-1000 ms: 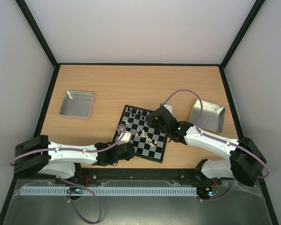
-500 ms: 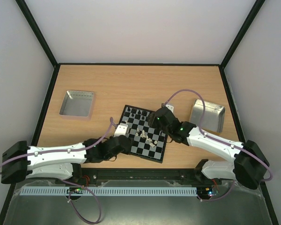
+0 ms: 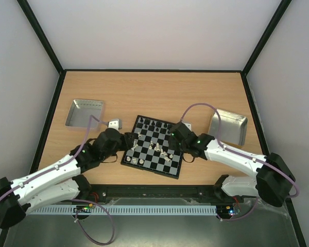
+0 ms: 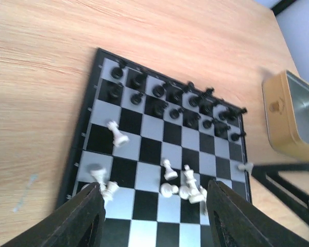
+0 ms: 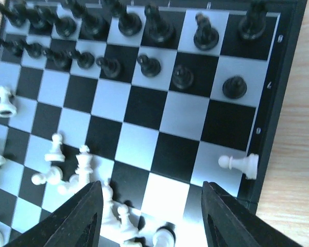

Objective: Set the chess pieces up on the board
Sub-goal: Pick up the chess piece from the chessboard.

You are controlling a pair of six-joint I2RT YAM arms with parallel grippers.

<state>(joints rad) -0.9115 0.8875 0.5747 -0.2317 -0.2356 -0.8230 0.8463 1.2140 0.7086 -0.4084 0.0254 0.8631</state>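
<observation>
While both arms reach in from the near edge, the small square chessboard with black and pale grey checks and a black border (image 3: 147,153) lies on the light wooden surface (image 3: 154,90). It is turned askew to the surface edges, and its near corner is close to the near edge.

1. Markings. Small pale marks (image 5: 270,85) run along the chessboard border (too small to read).

2. Pieces. The tiny black chessmen (image 4: 158,91) stand in two rows along the far side of the chessboard. The tiny cream-white chessmen (image 4: 188,190) are scattered over the middle and near squares, several of them toppled in a cluster. One white pawn (image 5: 238,163) lies on its side across the right border, at the very edge.

3. Left claw (image 4: 155,189). Released: its fingers stand wide apart above the near squares and grasp nothing. Two white pieces lie just beside the left finger.

4. Right claw (image 5: 152,186). Released: its fingers are spread above the white cluster (one piece is close to the left finger), and nothing is grasped.

5. Room. A left-hand shiny rectangular metal tray (image 3: 85,116) and a right-hand shiny rectangular metal tray (image 3: 230,127) sit well apart from the chessboard, with a strip of bare wood between it and each tray. More bare wood extends from the far row of black pieces to the far edge.
</observation>
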